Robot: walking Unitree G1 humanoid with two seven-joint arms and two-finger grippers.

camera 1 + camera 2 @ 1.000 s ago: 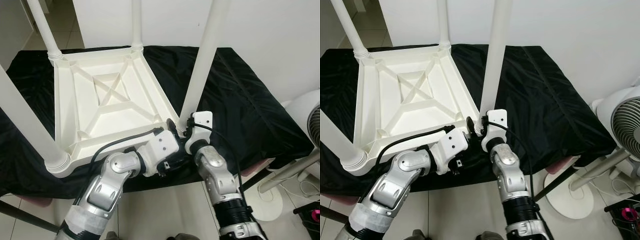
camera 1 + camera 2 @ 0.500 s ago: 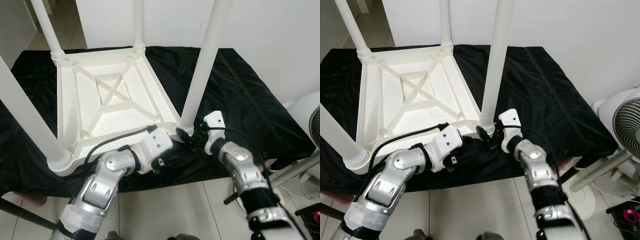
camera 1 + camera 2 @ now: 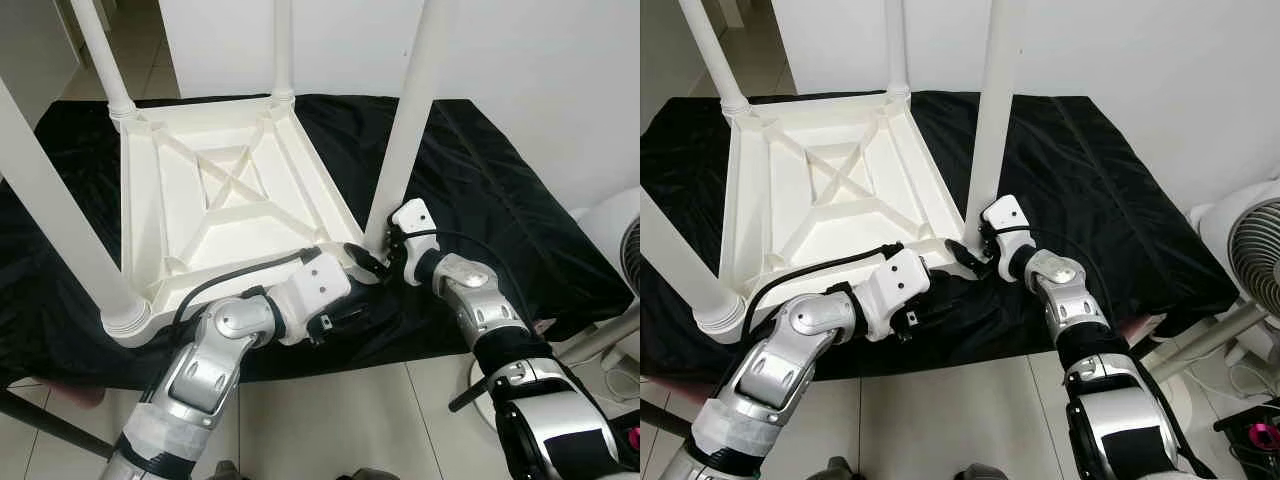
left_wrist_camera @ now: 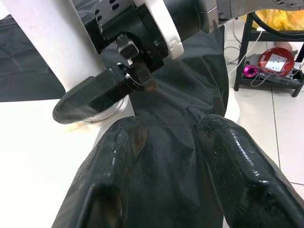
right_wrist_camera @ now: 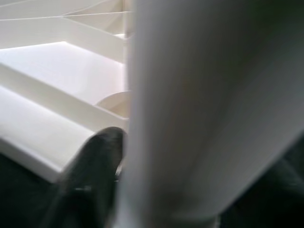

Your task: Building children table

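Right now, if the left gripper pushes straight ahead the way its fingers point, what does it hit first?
Probably the right gripper, whose black finger crosses just ahead of the left gripper at the base of the white table leg. Black cloth lies beneath; depth is uncertain.

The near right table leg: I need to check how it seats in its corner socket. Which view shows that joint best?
The left eye view: the leg stands upright, its base at the white tabletop's corner, the right gripper around it. The right eye view shows much the same. The left wrist view catches the base partly hidden; the right wrist view blurs it.
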